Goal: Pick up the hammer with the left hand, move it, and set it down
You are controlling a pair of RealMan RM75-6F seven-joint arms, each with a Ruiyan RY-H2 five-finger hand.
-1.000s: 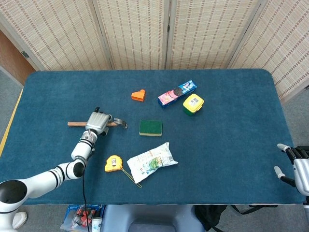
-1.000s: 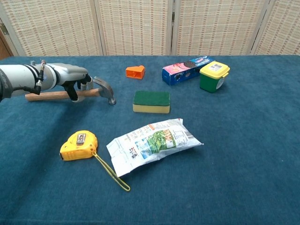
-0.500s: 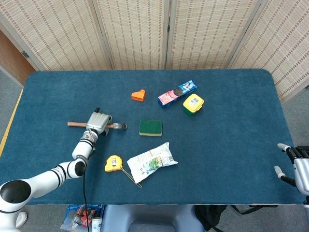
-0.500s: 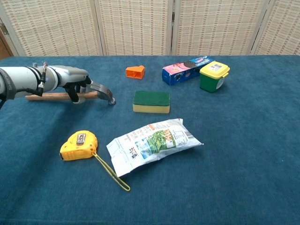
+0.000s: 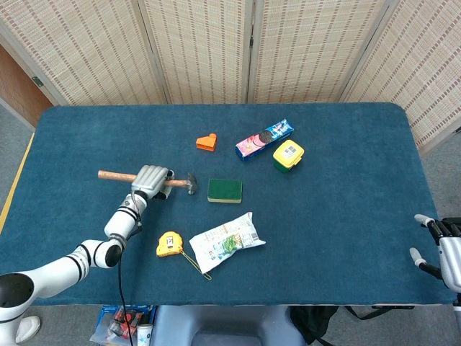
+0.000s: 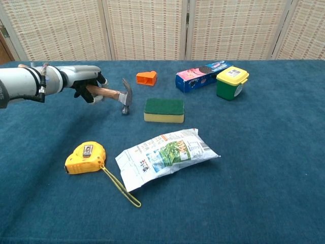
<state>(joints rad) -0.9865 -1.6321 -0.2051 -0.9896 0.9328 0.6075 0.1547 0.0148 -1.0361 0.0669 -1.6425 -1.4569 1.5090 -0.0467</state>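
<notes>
The hammer (image 5: 115, 176) has a wooden handle and a grey steel head (image 6: 125, 95). My left hand (image 5: 150, 178) grips the handle close to the head and holds the hammer lifted off the blue table (image 5: 331, 209), with the head pointing down toward the cloth, as the chest view shows at my left hand (image 6: 86, 84). The handle sticks out to the left behind the hand in the head view. My right hand (image 5: 441, 245) hangs past the table's right front edge with its fingers apart and nothing in it.
A green sponge (image 5: 225, 191) lies just right of the hammer head. An orange block (image 5: 207, 143), a blue snack packet (image 5: 263, 139) and a yellow-lidded tub (image 5: 288, 155) sit farther back. A yellow tape measure (image 5: 170, 244) and a white food bag (image 5: 227, 240) lie near the front.
My left hand has closed on the handle and raised the hammer off the cloth, carrying it slightly right. The head has swung from lying flat to pointing down. The right hand has stayed still.
</notes>
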